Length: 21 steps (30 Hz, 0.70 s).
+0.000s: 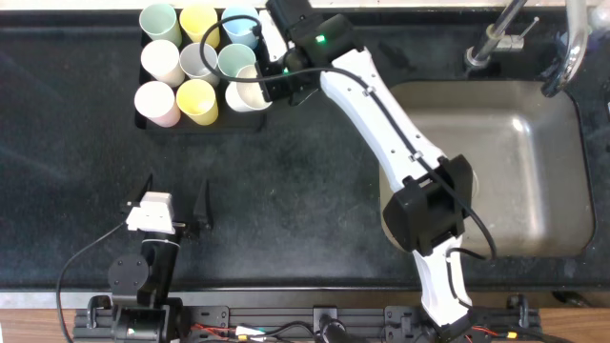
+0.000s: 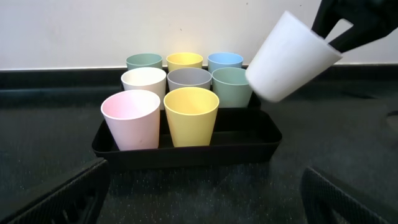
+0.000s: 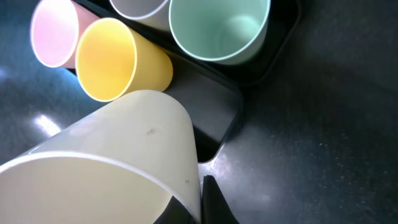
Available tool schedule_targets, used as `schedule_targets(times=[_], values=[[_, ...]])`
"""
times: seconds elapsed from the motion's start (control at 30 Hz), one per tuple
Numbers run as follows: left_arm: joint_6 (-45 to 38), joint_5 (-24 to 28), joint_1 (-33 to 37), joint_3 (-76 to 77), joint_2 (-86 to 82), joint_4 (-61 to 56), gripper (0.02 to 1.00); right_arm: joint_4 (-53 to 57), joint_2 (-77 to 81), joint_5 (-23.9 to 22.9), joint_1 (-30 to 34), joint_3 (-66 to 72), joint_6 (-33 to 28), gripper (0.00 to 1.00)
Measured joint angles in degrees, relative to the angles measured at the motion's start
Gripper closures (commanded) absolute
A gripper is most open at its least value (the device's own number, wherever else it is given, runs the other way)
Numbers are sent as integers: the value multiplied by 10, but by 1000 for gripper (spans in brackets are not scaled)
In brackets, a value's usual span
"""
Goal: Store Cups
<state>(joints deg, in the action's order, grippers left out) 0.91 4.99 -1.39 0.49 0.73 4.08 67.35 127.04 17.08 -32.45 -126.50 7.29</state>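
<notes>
Right gripper (image 2: 341, 30) clamped on the rim of a white cup (image 2: 289, 59), which hangs tilted over the vacant near-right corner of the black tray (image 2: 186, 155); eight cups stand upright in the tray. Left gripper (image 1: 174, 202) wide open and empty, low over the bench (image 1: 315, 191), well apart from the tray. Risk: lowered at this tilt, the cup may catch the tray wall or the near yellow cup (image 2: 191, 115) and topple.
</notes>
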Motion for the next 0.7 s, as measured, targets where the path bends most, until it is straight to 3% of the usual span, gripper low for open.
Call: schedule_targets(times=[0.7], values=[[0,0,0,0,0,0,20,1,30,-68,-27,-1,32,958]])
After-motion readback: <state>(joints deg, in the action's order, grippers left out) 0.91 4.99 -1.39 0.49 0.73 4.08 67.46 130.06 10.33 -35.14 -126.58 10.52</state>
